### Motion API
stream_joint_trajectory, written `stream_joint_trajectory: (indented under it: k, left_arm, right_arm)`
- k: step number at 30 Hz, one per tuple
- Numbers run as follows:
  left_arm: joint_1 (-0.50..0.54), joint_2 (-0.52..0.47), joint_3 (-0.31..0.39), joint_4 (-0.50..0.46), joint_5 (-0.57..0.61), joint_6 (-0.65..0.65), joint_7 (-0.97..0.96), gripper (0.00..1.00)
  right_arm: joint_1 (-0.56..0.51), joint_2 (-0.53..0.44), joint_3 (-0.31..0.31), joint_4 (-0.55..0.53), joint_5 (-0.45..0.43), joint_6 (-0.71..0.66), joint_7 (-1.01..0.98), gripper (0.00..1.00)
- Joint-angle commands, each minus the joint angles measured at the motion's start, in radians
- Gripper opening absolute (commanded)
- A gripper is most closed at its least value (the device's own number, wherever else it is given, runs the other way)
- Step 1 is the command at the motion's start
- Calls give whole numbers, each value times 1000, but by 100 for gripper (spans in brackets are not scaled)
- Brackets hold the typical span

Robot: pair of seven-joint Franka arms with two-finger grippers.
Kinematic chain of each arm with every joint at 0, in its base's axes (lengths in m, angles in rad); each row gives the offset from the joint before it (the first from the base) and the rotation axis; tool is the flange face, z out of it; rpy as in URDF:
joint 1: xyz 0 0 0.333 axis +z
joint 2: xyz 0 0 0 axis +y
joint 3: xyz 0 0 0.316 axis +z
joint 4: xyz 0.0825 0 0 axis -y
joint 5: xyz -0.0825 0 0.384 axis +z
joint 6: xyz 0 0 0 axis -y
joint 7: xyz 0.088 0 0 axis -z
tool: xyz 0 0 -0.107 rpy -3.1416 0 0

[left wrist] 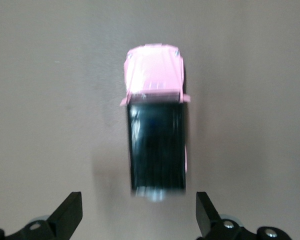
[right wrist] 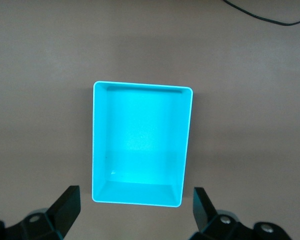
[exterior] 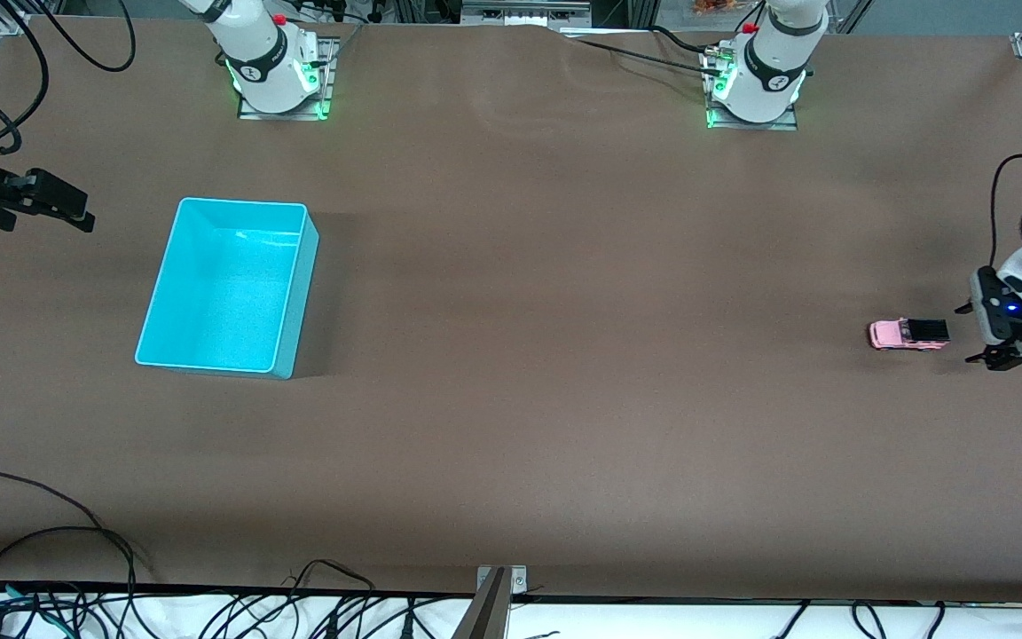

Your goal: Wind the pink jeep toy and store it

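A tangle of black cables [exterior: 76, 568] lies along the bottom edge of the front view, on a white strip below the counter, with a grey metal bracket [exterior: 495, 596] at the middle of that edge. Above them spreads the counter [exterior: 511, 444], covered in plain brown cloth with a slight ripple near the top centre. The two arm bases stand on plates at the top, lit green at their feet.

The cyan bin [exterior: 229, 284] sits at the middle left of the frame, open and with nothing inside it. The pink jeep toy [exterior: 908, 334] stands on its wheels on the cloth at the middle right, toward the left arm's end, well apart from the bin.

The left tool [exterior: 999, 333] is just beside the jeep's black-roofed end, its fingers spread and holding nothing; the arm is cut off by the right edge. The right tool [exterior: 54, 206], at the upper left edge, is spread too and waits beside the bin; most of its arm is out of frame.

In the left wrist view the jeep is blurred.
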Motion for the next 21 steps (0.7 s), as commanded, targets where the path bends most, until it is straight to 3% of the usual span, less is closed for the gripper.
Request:
stream_joint_trajectory:
  k: [1,6,13,21]
  left_arm:
    - [-7,-3,-19,116,-12,-189,-118,100]
    - [-9,-3,-21,192,-50,-334,-229,100]
    - [-9,-35,-48,214,-113,-443,-372,100]
    - [-9,-113,-146,245,-97,-605,-635,100]
  right_arm:
    - [-4,-15,-1,-18,18,10,-9,100]
    - [-4,-15,-1,-18,18,10,-9,100]
    - [-4,-15,-1,-18,18,10,-9,100]
    - [-4,-15,-1,-18,18,10,-9,100]
